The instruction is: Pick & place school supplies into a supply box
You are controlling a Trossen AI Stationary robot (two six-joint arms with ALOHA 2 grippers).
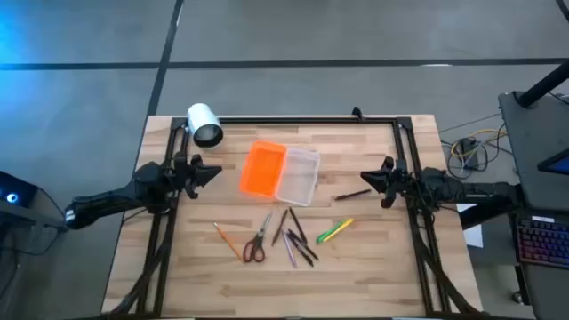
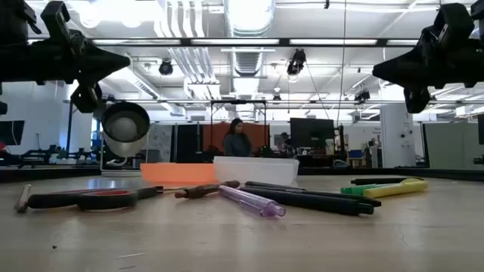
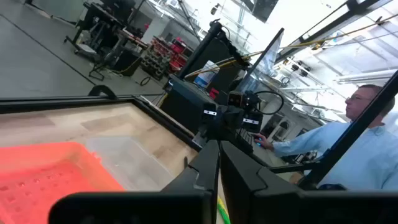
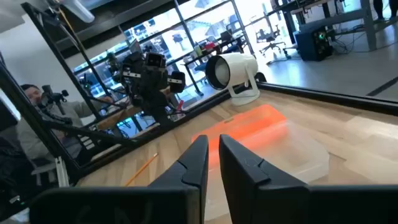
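The supply box (image 1: 280, 172) lies open mid-table, its orange lid (image 1: 263, 167) flat beside the clear tray (image 1: 299, 176). In front of it lie the red-handled scissors (image 1: 256, 245), the orange pencil (image 1: 227, 240), several dark pens (image 1: 296, 238) and a green and a yellow marker (image 1: 336, 230). One more dark pen (image 1: 353, 194) lies to the tray's right. My left gripper (image 1: 212, 172) hovers shut, left of the lid. My right gripper (image 1: 366, 180) hovers shut, right of the tray. Both are above the table, the left gripper (image 2: 125, 64) and the right gripper (image 2: 378, 73) clear of everything.
A white cylinder (image 1: 204, 124) stands at the far left corner. A dark metal frame (image 1: 293, 119) runs along the table's far edge and down both sides. In the wrist views a person sits beyond the table on each side.
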